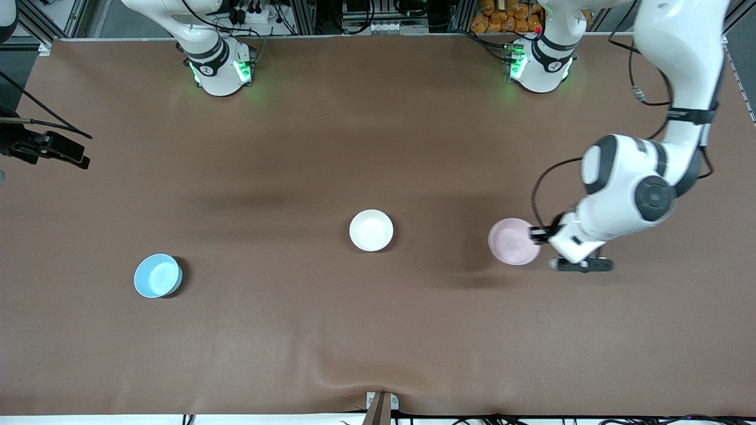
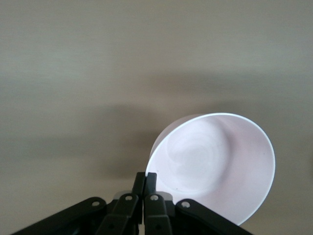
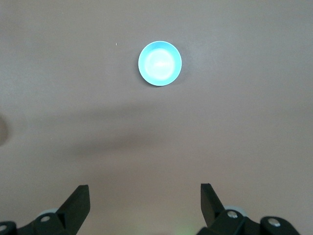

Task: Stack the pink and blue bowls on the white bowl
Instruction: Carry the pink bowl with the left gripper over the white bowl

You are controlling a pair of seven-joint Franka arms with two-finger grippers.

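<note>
The pale pink bowl (image 1: 512,241) (image 2: 210,166) hangs tilted well above the table, toward the left arm's end from the white bowl. My left gripper (image 1: 538,235) (image 2: 145,177) is shut on its rim, one finger inside and one outside. The white bowl (image 1: 371,230) stands upright mid-table with nothing in it. The light blue bowl (image 1: 157,275) (image 3: 160,63) sits toward the right arm's end, nearer the front camera than the white bowl. My right gripper (image 3: 144,196) is open and holds nothing, high over bare table with the blue bowl in its view.
The brown table mat (image 1: 378,330) is bare around the three bowls. Both arm bases (image 1: 218,65) (image 1: 540,65) stand along the back edge. Some black gear (image 1: 50,150) juts in at the table's edge on the right arm's end.
</note>
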